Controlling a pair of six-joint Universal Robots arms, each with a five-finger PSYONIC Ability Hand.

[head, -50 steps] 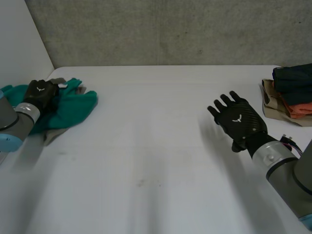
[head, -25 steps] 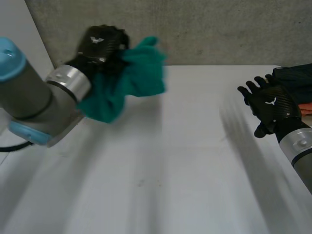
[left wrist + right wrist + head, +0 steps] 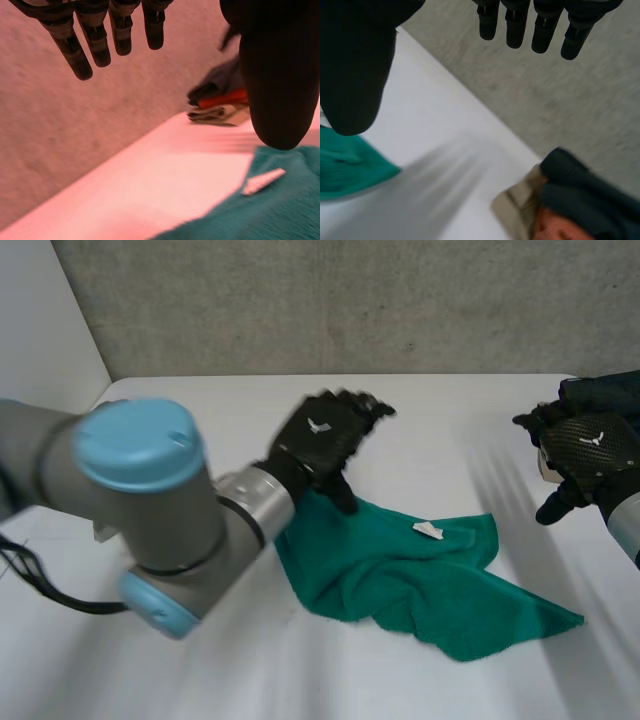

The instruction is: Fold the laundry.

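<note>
On the white counter point(image 3: 300, 410) the teal towel point(image 3: 400, 580) is seen rumpled towards the right edge, the left hand point(image 3: 325, 440) held spread and empty over its far corner and the right hand point(image 3: 590, 452) likewise at that edge, so its corners should be pulled flat first.

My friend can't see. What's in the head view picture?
A green cloth lies crumpled on the white table, the robot's open left hand at its edge. The open right hand hovers by a pile of folded clothes.
</note>
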